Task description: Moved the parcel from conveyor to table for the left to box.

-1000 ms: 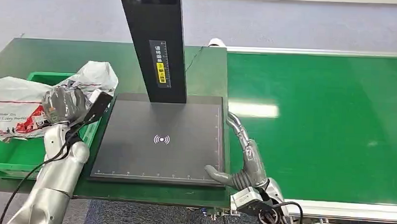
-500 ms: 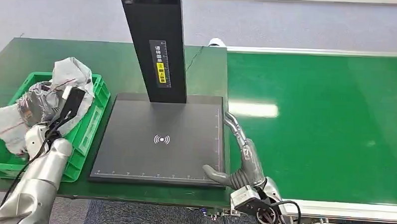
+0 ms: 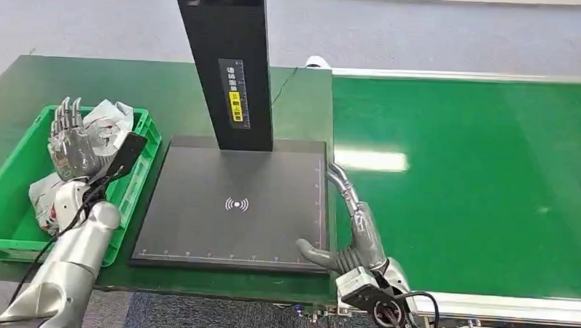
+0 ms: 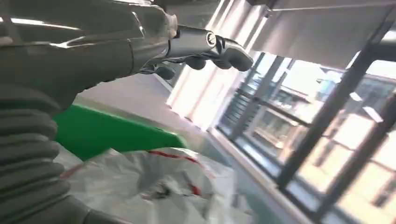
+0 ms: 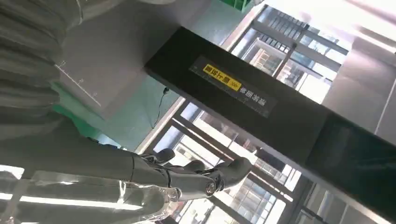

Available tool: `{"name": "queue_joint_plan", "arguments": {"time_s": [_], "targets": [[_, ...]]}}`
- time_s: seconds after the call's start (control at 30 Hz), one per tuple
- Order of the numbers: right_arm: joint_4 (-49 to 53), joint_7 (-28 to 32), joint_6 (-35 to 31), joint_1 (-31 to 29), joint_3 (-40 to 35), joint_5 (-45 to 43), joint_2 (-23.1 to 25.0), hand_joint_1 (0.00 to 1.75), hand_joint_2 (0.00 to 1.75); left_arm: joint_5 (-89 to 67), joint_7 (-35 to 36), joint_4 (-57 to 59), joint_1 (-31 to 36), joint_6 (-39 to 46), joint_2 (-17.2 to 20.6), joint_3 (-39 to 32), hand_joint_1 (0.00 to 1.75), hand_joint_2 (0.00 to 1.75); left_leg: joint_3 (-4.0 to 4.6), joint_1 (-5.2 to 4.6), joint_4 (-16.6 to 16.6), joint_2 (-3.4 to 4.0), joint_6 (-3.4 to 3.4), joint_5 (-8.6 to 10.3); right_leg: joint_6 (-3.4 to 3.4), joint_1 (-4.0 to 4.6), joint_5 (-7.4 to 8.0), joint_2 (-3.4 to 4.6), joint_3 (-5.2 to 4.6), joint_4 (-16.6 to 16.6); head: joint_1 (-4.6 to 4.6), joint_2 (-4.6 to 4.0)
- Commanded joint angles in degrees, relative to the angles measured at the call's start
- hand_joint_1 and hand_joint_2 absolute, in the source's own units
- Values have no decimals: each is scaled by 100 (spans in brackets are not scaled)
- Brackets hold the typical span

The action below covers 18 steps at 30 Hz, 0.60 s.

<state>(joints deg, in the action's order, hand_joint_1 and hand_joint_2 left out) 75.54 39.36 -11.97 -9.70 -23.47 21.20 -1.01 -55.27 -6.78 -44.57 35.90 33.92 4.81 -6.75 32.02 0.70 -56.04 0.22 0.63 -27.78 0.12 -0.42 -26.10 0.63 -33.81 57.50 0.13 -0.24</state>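
Parcel (image 3: 103,125): crumpled white bag with red print, lying in the green bin (image 3: 1,219) at left of frame. Left hand (image 3: 73,138): raised above the parcel, fingers spread, holding nothing. Right hand (image 3: 347,235): lower centre, fingers extended along the right edge of the black scanner pad (image 3: 235,206), empty. Conveyor (image 3: 462,184): green, at right.

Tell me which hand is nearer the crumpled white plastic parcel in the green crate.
Left. The left hand hovers open directly above the parcel in the crate; the right hand rests beside the black scanner pad.
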Motion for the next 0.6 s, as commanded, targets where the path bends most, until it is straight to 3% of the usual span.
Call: {"name": "queue_joint_plan", "arguments": {"time_s": [0.03,0.1,0.13,0.2,0.23,0.27,0.3,0.4,0.47,0.53,0.6], "targets": [[-300,64,-166,-149,-116,-204,-126,0,175,2110,-1668,-2388,-1103,432,-504,512,0,175,-15,-3,10,-1,-7,-2,3,-2,-3,-7,17,-11,-2,0],[-291,64,-184,-157,-132,-248,-138,0,175,2516,-1813,-2756,-1315,351,-535,712,0,175,-20,-4,11,-11,-7,-4,3,-2,-7,-17,23,-15,0,0],[-274,64,-212,-181,-152,-313,-178,0,175,3604,-2301,-3142,-1513,-442,-566,840,0,175,-9,-3,5,-10,-5,-2,1,-1,-4,-11,9,-7,-2,0],[-279,64,-193,-212,-159,-346,-201,0,175,3596,-2320,-3379,-1668,-402,-604,988,0,175,-3,-3,2,-6,-4,-3,3,-2,-2,-4,2,-6,0,0],[-290,64,-183,-274,-216,-433,-235,0,175,4645,-2610,-3741,-1918,-1313,-660,1173,0,175,-11,-4,5,-7,-6,-4,4,-2,-3,-7,11,-10,-2,0],[-317,64,-191,-309,-231,-463,-244,0,175,4857,-2580,-3864,-2027,-1482,-720,1292,0,175,-3,-5,3,5,-4,-4,4,-4,0,4,-1,-6,-4,0],[-361,64,-160,-349,-237,-482,-242,0,175,5576,-2316,-3969,-2197,-2423,-716,1506,0,175,-12,-5,6,8,-6,-7,4,-4,0,5,7,-10,0,0],[-415,64,121,-387,-186,-738,-187,0,175,6284,-2158,-3846,-2399,-3371,-742,1765,0,175,-10,-4,7,1,-5,-5,4,-3,0,0,7,-12,0,0],[-444,52,223,-393,-153,-826,-155,0,175,6388,-2112,-3703,-2434,-3598,-761,1806,0,175,-12,-6,9,0,-5,-3,4,-5,0,-2,11,-12,-2,0],[-566,-135,911,-372,-33,-1451,-45,0,175,6151,-2196,-3412,-2491,-3860,-743,1964,0,175,-11,-6,8,-1,-3,-4,3,-5,-1,0,8,-10,-2,0],[-661,-144,996,-329,-51,-1480,-21,0,175,6210,-2244,-3202,-2557,-4054,-830,1957,0,175,-13,-4,10,-2,-2,-5,1,-3,-1,-1,12,-12,-2,0]]}}
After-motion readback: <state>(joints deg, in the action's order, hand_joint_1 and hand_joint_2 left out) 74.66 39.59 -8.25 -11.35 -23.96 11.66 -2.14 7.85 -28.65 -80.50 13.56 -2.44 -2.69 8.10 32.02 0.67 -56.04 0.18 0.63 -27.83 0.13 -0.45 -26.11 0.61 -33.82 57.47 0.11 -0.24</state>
